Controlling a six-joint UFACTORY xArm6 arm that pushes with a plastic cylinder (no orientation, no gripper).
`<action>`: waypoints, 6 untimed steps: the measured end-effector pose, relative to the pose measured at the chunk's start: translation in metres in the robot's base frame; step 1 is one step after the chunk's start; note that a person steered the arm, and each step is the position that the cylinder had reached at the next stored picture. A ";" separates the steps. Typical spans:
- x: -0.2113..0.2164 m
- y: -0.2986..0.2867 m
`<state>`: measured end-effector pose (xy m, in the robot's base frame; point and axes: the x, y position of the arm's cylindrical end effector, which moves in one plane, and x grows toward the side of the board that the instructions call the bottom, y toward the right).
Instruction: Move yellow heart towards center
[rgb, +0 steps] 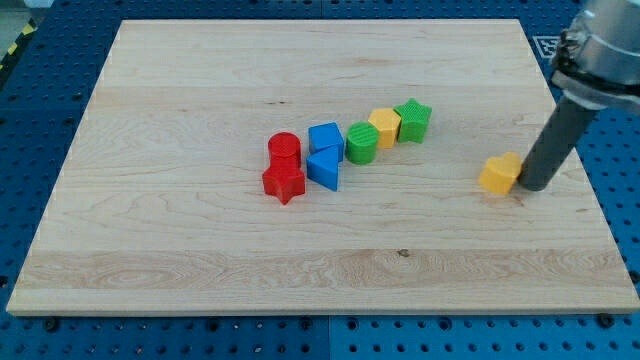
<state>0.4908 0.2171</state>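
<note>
The yellow heart (500, 173) lies on the wooden board (200, 260) toward the view's right, well apart from the other blocks. My tip (531, 187) rests on the board right beside the heart's right edge, touching or almost touching it. The dark rod rises from there to the view's upper right.
A cluster of blocks sits near the board's middle: red cylinder (284, 149), red star (284, 183), blue cube (325, 138), blue triangle (324, 168), green cylinder (362, 143), yellow block (385, 126), green star (413, 119). The board's right edge (590, 190) is close to the tip.
</note>
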 end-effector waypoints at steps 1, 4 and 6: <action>0.002 -0.035; 0.013 -0.015; 0.007 -0.044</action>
